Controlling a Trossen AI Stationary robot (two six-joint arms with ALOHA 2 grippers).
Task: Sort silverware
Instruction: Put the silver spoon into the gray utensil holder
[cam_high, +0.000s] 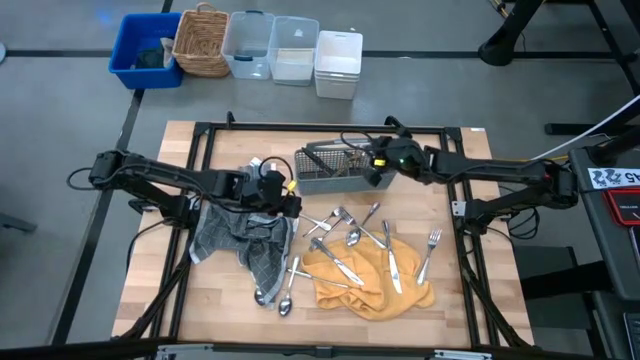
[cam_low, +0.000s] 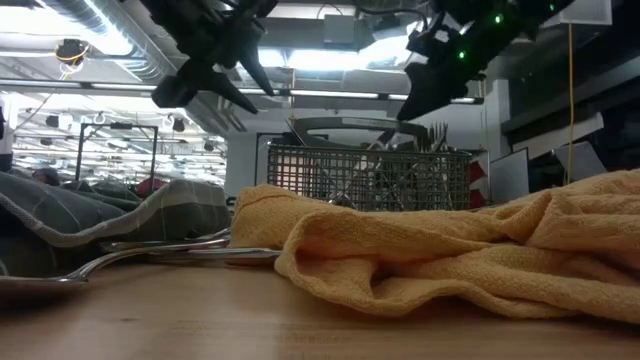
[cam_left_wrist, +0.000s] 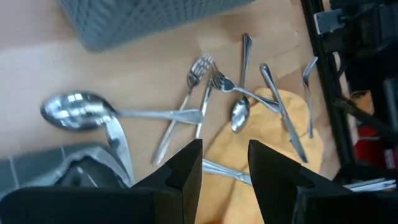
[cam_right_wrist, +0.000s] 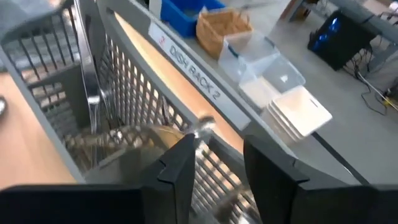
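Observation:
Loose silverware (cam_high: 345, 240) lies on the wooden table and across a yellow cloth (cam_high: 375, 290): forks, spoons and knives. A fork (cam_high: 430, 250) rests alone at the right, and two spoons (cam_high: 285, 300) lie by a grey cloth (cam_high: 240, 235). More pieces stand in the grey mesh caddy (cam_high: 330, 168), with fork tines (cam_low: 432, 135) showing above its rim. My left gripper (cam_high: 293, 205) hangs open over a large spoon (cam_left_wrist: 78, 112) and crossed forks (cam_left_wrist: 196, 71), touching nothing. My right gripper (cam_right_wrist: 217, 162) hovers open above the caddy's right end (cam_high: 375, 170), empty.
A black frame (cam_high: 200, 130) borders the table. Beyond the far edge stand a blue bin (cam_high: 145, 50), a wicker basket (cam_high: 202, 40), clear containers (cam_high: 270, 45) and a white stack (cam_high: 338, 62). The grey cloth lies bunched under the left arm.

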